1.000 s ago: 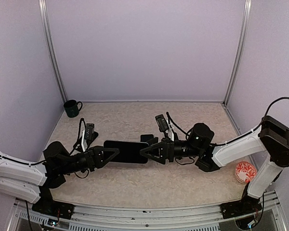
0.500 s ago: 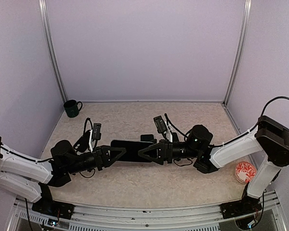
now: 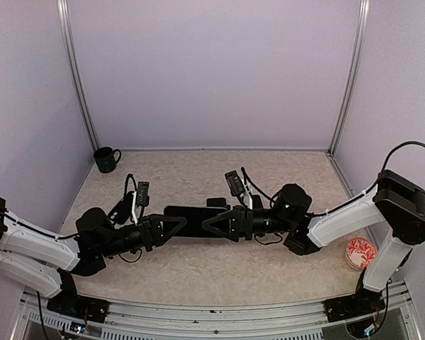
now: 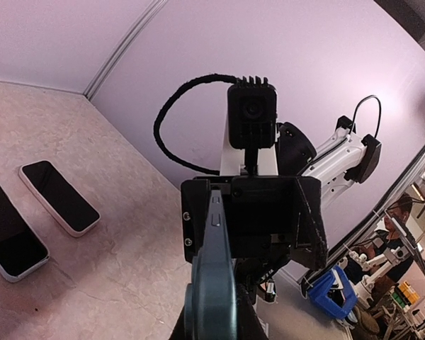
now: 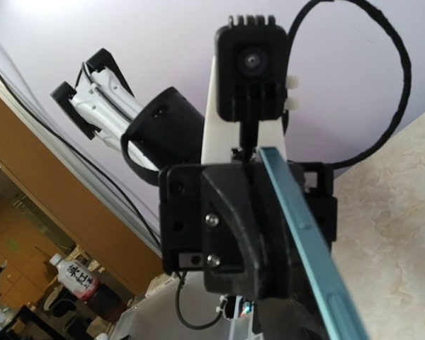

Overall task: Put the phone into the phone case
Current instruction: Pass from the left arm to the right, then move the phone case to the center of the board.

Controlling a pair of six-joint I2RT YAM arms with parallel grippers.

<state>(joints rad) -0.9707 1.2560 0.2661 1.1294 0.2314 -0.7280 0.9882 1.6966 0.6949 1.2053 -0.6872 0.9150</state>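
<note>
Top external view: a beige speckled table (image 3: 219,269) sits in a booth of pale lilac walls (image 3: 212,71), with aluminium posts (image 3: 78,78) rising at the far corners. A dark green mug (image 3: 106,159) stands in the far left corner, and a red-and-white patterned dish (image 3: 360,253) lies near the right edge. Both arms reach toward the middle of the table. The left gripper (image 3: 176,227) has its fingers clamped together on the left end of a dark slab (image 3: 193,221), held level above the surface. I cannot tell whether that slab is the phone or the case. The right gripper (image 3: 211,225) meets its right end, jaws partly apart around it. Whether they grip it I cannot tell.

Left wrist view shows the blue-grey edge of the slab (image 4: 214,283) running away toward the right gripper (image 4: 255,212), and two other phones (image 4: 35,212) lying face up on the table. Beyond the booth, a blue bin (image 4: 331,292) and other equipment are visible.
</note>
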